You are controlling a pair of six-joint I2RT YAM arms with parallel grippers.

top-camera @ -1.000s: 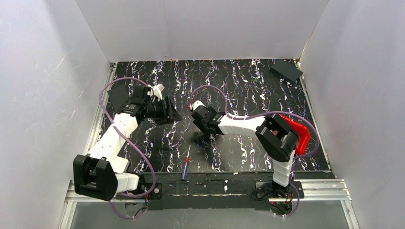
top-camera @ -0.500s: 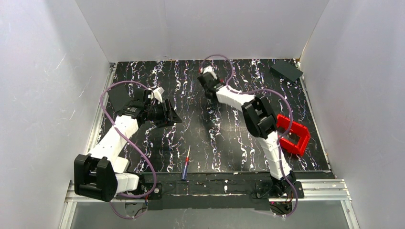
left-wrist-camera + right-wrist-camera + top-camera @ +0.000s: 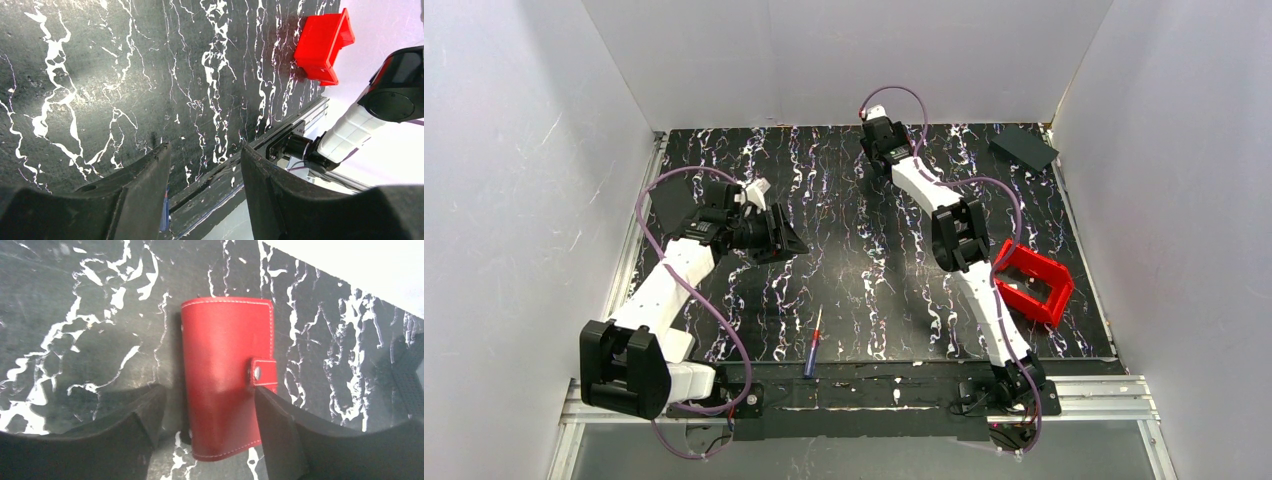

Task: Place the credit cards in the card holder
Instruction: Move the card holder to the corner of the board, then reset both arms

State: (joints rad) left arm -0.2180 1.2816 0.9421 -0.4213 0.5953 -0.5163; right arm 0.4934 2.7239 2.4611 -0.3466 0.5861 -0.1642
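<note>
Across the black marbled tabletop [image 3: 864, 300] the right arm [image 3: 924, 185] is being held outstretched to the back wall, the right fingers [image 3: 310, 450] being kept wide apart astride the closed card holder [image 3: 220, 380], ungripped. The left fingers [image 3: 135, 200] are being held apart, empty; a red bin [image 3: 1042, 262] is sitting nearby.

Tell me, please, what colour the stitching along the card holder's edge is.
White, against the red card holder; the right wrist view shows it best.
</note>
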